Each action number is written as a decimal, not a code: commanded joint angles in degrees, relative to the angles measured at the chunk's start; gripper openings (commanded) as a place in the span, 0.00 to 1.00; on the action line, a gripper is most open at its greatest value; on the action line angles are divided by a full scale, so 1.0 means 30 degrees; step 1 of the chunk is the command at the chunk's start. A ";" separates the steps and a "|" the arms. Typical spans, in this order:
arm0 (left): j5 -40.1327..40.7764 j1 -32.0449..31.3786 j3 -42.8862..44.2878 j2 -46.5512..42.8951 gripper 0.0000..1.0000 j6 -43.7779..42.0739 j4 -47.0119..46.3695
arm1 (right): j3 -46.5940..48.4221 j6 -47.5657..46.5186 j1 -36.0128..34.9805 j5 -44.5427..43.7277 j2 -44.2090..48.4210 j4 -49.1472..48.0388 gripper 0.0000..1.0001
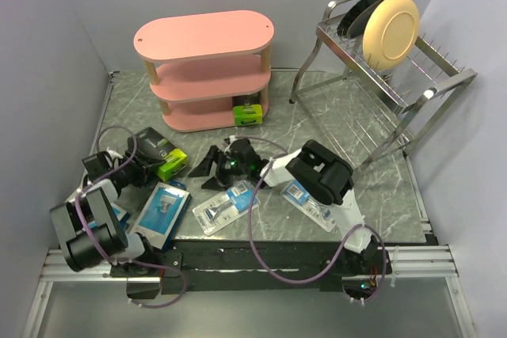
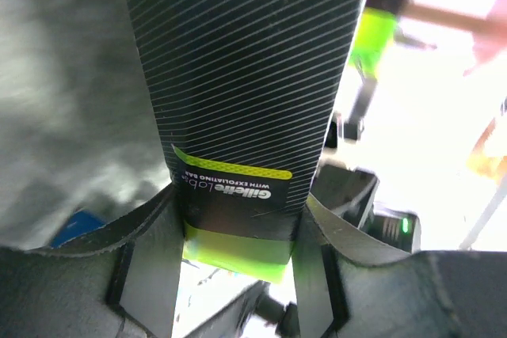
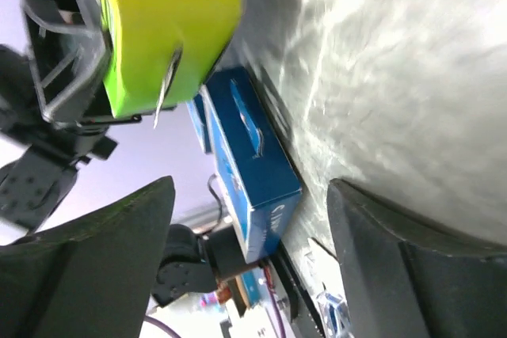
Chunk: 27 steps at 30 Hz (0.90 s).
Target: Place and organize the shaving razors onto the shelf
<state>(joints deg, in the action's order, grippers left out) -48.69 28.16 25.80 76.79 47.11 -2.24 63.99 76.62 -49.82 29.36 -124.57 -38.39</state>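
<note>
My left gripper [image 1: 136, 159] [image 2: 238, 235] is shut on a black razor box with lime-green ends [image 1: 161, 153] [image 2: 238, 77], low over the table's left side. A second black-and-green box [image 1: 248, 112] stands on the bottom tier of the pink shelf [image 1: 204, 33]. My right gripper [image 1: 209, 165] [image 3: 249, 219] is open and empty at mid-table, pointing left at the held box's green end [image 3: 166, 29]. A blue-carded pack [image 1: 163, 210] [image 3: 249, 164] lies front left; another [image 1: 120, 216] is partly hidden under my left arm. Two clear blister packs [image 1: 225, 208] [image 1: 306, 199] lie near the front.
A silver wire dish rack [image 1: 396, 77] with a cream plate [image 1: 390, 29] and dark plates stands at the back right. Grey walls close the left and back. The black rail runs along the table's near edge [image 1: 261, 235].
</note>
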 commanded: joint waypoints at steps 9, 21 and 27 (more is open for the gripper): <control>-0.8086 -0.0275 0.4085 0.3318 0.25 -0.8000 0.5026 | 0.1756 0.0417 0.0202 0.1139 0.0861 -0.4518 0.90; -0.8176 -0.1331 0.4347 0.3083 0.21 -0.8204 0.5259 | 0.2022 -0.0313 -0.0033 0.1226 0.0654 -0.2150 0.89; -0.9492 -0.1331 0.5108 0.4488 0.19 -0.8788 0.6251 | 0.0907 -0.0987 0.0201 0.0818 0.1593 -0.1096 0.89</control>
<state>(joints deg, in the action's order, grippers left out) -68.71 24.47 37.58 88.64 24.47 14.35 67.61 76.09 -49.91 32.77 -123.46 -43.66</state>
